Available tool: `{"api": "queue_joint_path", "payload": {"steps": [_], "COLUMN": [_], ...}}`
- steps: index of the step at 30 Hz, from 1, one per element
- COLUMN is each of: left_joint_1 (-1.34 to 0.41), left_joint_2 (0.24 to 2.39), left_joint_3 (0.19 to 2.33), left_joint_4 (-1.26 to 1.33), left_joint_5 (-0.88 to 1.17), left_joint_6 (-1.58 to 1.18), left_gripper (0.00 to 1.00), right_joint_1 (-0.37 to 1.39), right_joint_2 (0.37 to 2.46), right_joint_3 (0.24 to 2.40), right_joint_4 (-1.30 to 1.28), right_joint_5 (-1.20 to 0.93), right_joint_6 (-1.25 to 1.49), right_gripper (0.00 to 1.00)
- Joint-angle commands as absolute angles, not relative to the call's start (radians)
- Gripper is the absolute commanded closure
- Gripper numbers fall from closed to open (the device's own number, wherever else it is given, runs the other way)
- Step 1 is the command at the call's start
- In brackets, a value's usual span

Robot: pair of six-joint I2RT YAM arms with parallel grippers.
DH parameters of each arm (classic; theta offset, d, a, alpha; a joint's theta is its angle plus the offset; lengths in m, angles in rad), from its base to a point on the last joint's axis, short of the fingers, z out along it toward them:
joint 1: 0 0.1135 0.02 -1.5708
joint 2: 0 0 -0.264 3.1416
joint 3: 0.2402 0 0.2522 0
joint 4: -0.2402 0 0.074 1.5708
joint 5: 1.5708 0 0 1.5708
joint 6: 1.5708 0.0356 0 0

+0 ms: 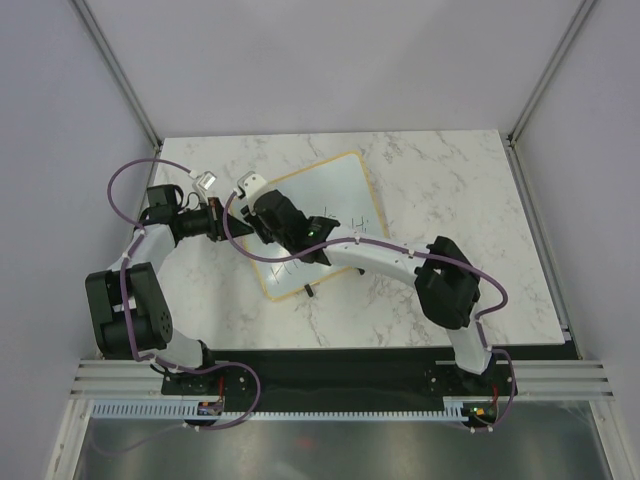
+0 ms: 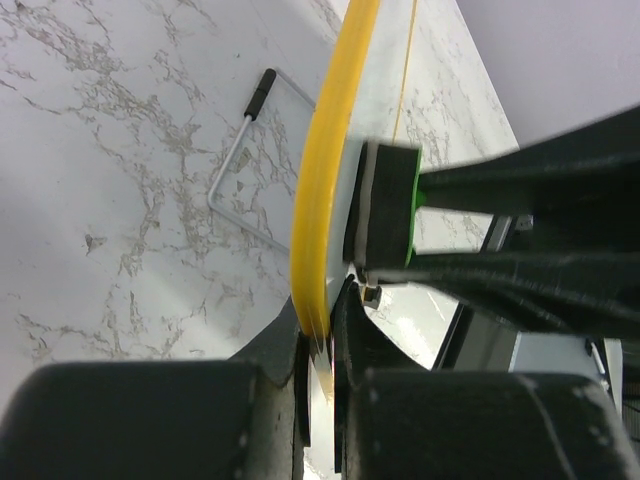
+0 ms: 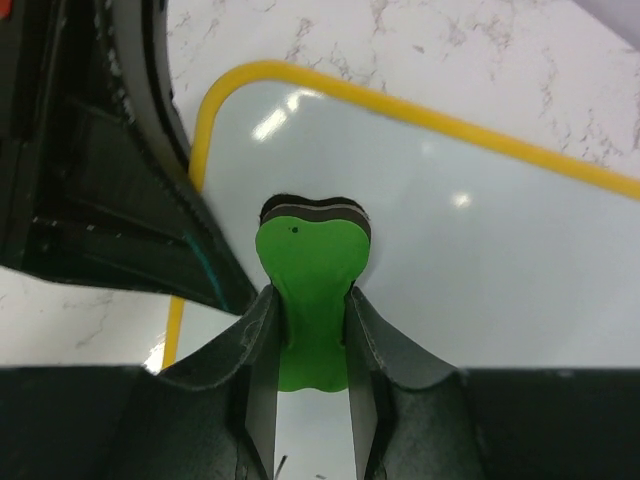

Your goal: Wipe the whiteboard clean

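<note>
The whiteboard (image 1: 330, 205) lies slanted on the marble table, with a yellow-tan frame and black handwriting near its right and near edges. My left gripper (image 1: 230, 230) is shut on the board's left frame edge (image 2: 320, 200), which it pinches between its fingers (image 2: 322, 345). My right gripper (image 1: 263, 222) is shut on a green eraser with a black pad (image 3: 312, 260), pressed on the white surface (image 3: 480, 260) near the board's rounded left corner. The eraser (image 2: 390, 205) also shows in the left wrist view, right beside the frame.
A thin wire stand leg with a black tip (image 2: 245, 150) sticks out from under the board. A black foot (image 1: 310, 291) shows at the board's near edge. The left gripper's body (image 3: 100, 150) sits close to the eraser's left. Enclosure walls surround the table (image 1: 450, 300).
</note>
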State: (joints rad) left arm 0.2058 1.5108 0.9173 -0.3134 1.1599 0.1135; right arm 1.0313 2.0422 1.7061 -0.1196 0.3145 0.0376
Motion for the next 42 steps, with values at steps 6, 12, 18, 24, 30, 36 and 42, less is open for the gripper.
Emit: {"api": "queue_joint_path", "payload": {"steps": [6,12,18,24,30,36,42], "left_joint_1": [0.198,0.195,0.195,0.193,0.193,0.192,0.193], "left_joint_2": [1.456,1.45,1.448,1.447,1.453,1.462,1.462], "left_joint_3": [0.956,0.951,0.951,0.96,0.976,0.979,0.976], "left_joint_4": [-0.235,-0.236,-0.241,-0.239,-0.239,-0.239,-0.241], "left_joint_5": [0.95,0.954,0.95,0.948,0.959,0.96,0.962], "left_joint_6": [0.35,0.345,0.351,0.35,0.341,0.341,0.331], "left_gripper": [0.98,0.98,0.98,0.98,0.98,0.98,0.98], "right_joint_1": [1.063,1.058,1.034,1.026,1.032,1.052,1.051], "right_joint_2": [2.104,2.18,2.212,2.207,2.077,2.006,2.026], "right_joint_3": [1.669,1.891,1.997,1.948,1.604,1.391,1.512], "right_joint_4": [-0.299,-0.337,-0.35,-0.35,-0.275,-0.2,-0.21], "right_joint_5": [0.345,0.413,0.42,0.388,0.341,0.357,0.391], "right_joint_6": [0.124,0.054,0.026,0.057,0.193,0.268,0.21], "right_gripper": [1.0,1.0,1.0,1.0,1.0,1.0,1.0]}}
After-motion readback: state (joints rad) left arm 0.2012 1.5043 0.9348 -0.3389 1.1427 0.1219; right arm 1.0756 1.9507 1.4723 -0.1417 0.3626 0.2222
